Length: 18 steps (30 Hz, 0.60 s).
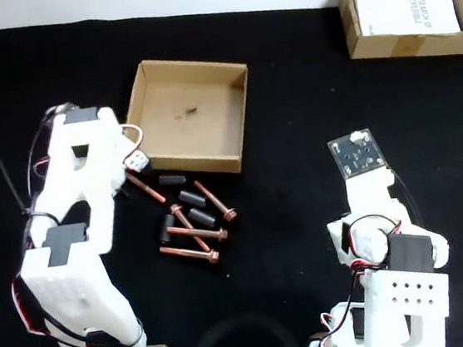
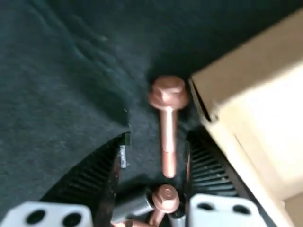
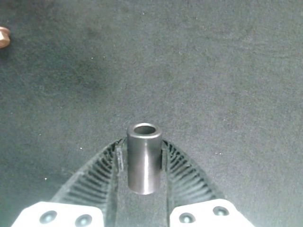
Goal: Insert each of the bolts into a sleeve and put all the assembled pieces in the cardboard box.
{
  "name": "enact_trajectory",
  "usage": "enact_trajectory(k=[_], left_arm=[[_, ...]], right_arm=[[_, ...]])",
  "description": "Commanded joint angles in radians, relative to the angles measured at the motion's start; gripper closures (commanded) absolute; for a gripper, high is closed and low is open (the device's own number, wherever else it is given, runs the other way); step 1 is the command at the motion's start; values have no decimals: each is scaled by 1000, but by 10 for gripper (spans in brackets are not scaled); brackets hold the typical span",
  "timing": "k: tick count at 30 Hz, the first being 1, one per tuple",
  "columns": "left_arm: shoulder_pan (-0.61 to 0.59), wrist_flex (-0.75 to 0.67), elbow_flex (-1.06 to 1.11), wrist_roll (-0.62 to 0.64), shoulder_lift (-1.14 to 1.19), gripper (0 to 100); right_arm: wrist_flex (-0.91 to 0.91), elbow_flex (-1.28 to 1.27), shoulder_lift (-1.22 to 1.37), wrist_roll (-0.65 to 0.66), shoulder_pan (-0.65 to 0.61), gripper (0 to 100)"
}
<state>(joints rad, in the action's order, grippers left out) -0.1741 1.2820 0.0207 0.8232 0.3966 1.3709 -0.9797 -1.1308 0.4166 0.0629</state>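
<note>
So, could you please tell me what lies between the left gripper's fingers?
A copper bolt lies on the cloth between the fingers of the open left gripper, as the left wrist view shows.

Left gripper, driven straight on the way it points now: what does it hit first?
The left gripper is open around the copper bolt lying on the black cloth, so probably that bolt first, then cloth. The cardboard box wall is close beside one finger; depth unclear.
</note>
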Motion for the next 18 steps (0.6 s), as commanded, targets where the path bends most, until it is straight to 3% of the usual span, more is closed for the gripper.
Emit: enact_trajectory(k=[1,10,14,18], left_arm=[[-38,-29,-41,-2,10,810],[-38,-112,-50,5,125,818],[-39,-106,-96,5,157,982],[-39,-104,-130,3,189,995]], right_arm=[[-35,4,-5,5,-5,991],[-38,4,-5,2,-5,991],[-38,4,-5,2,-5,991],[-59,4,-5,0,-4,991]])
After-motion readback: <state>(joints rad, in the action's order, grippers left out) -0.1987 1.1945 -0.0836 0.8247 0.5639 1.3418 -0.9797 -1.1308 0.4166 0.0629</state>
